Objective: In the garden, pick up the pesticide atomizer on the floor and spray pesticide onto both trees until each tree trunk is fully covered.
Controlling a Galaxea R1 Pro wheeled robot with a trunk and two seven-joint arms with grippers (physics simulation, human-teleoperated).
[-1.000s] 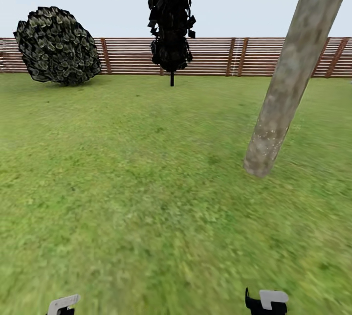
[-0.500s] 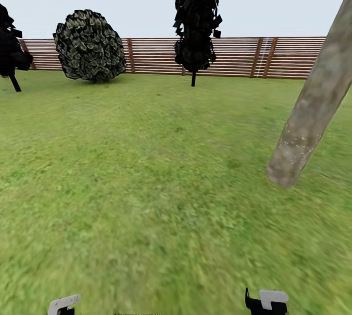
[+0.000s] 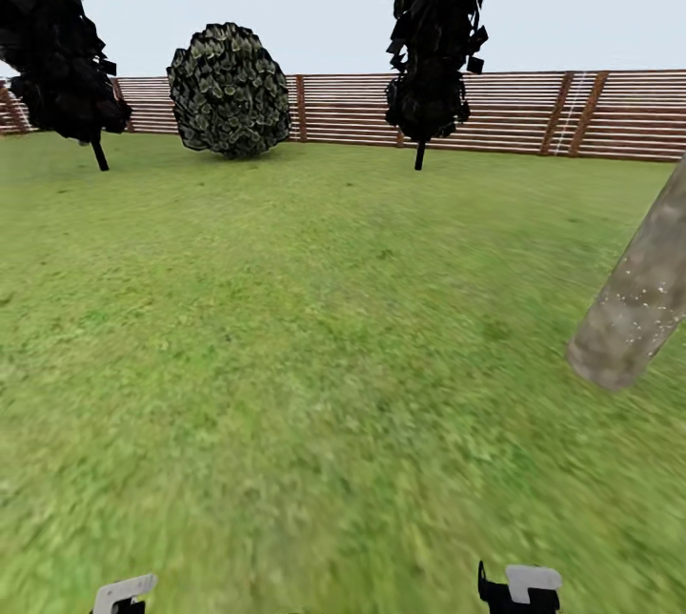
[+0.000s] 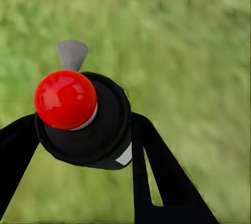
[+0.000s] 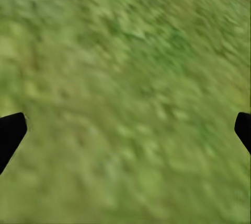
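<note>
Slatted wood fence (image 3: 514, 109); glossy red knob (image 4: 65, 98); mottled trunk (image 3: 636, 304).

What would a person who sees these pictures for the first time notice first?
Probably the glossy red ball on a black round body, held between the left gripper's dark fingers above blurred grass. In the head view, the eye goes to the pale leaning tree trunk at the right edge, dotted with whitish specks. Two dark narrow trees and a round bush stand before the slatted fence.
</note>
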